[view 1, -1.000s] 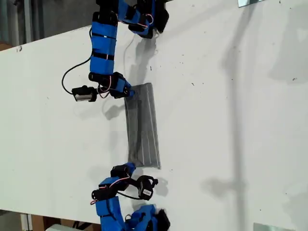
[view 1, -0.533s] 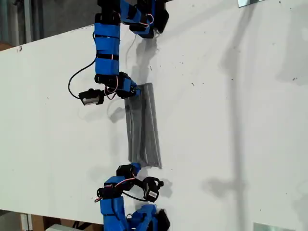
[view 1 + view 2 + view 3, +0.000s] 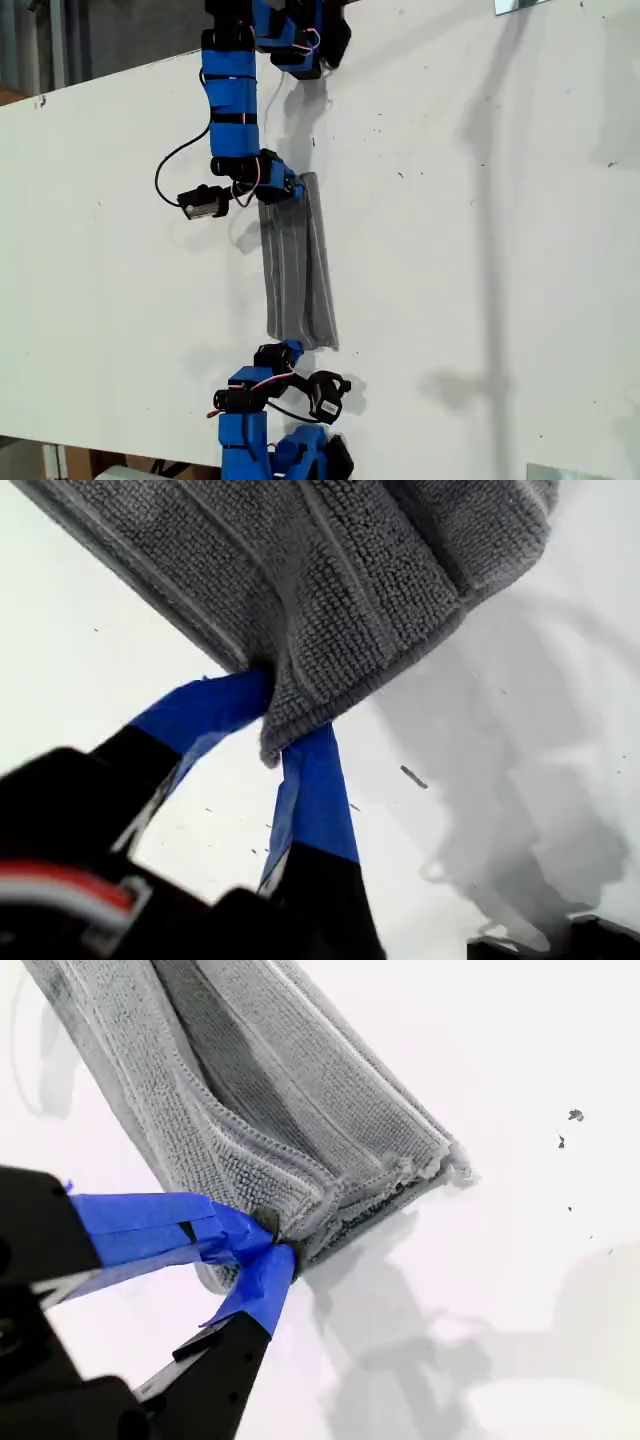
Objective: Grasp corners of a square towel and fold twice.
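The grey striped towel (image 3: pixel 300 265) lies folded into a narrow strip on the white table (image 3: pixel 480 250), running from the top of the exterior view toward the bottom. My first gripper (image 3: pixel 290 188) is shut on the strip's upper corner. In the first wrist view its blue fingers pinch that corner (image 3: pixel 272 742) of the towel (image 3: pixel 350 570), which is raised above its own shadow. My second gripper (image 3: pixel 291 349) is shut on the lower corner. The second wrist view shows the pinched corner (image 3: pixel 278 1243) and the stacked layers of the towel (image 3: pixel 280 1090) at the strip's end.
The arm bases stand at the exterior view's top (image 3: pixel 300 40) and bottom (image 3: pixel 300 455). The table's edges run along the exterior view's top and bottom. Metal plates sit at that view's top right (image 3: pixel 520 5) and bottom right (image 3: pixel 560 470). Bare table lies to the towel's right in the exterior view.
Both grippers have moved toward the exterior view's right, carrying the towel's near-left edge with them. The strip has shifted slightly the same way.
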You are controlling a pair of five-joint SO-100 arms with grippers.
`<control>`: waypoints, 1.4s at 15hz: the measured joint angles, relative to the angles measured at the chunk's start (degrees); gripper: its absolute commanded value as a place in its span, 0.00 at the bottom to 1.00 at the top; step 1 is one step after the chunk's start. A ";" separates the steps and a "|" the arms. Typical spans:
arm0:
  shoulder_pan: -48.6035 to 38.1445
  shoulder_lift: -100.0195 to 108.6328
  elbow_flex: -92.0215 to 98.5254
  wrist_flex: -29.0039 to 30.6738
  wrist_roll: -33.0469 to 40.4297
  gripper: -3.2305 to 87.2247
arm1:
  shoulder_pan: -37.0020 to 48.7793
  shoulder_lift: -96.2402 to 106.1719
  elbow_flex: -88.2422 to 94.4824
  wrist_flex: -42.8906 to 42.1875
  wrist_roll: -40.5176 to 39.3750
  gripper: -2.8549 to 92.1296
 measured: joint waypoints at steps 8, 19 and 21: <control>0.00 2.72 -4.92 9.05 0.26 0.21 | 1.67 2.11 0.09 0.88 0.00 0.27; 0.62 3.96 -7.29 11.34 0.79 0.21 | 14.24 4.66 15.38 -5.89 -7.21 0.36; 0.88 3.96 -7.03 11.07 0.62 0.21 | 14.06 1.49 18.98 -11.95 -7.21 0.36</control>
